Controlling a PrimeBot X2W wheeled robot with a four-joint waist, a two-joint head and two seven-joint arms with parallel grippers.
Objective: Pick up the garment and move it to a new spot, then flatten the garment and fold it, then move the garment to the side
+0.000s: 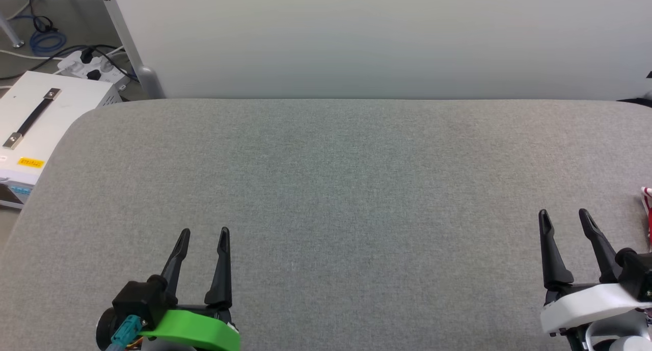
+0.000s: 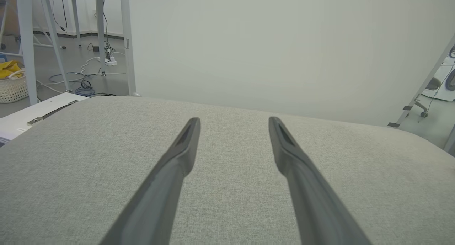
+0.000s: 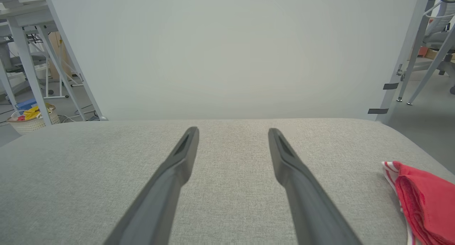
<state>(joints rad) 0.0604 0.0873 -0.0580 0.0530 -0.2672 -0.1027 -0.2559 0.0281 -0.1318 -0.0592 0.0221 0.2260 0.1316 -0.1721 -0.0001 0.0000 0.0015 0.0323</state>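
Left gripper [image 1: 204, 231] spread above grey table [image 1: 356, 178], right gripper [image 1: 563, 212] likewise spread, red garment [image 3: 423, 198] cut off at frame edge

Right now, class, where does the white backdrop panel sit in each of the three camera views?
Head view: the white backdrop panel spans the top, from upper left to the right edge.
Left wrist view: the panel fills the upper centre and right.
Right wrist view: the panel fills the upper centre.
Shared landmark: the grey fabric table top, whose far edge meets the panel's base in all three.
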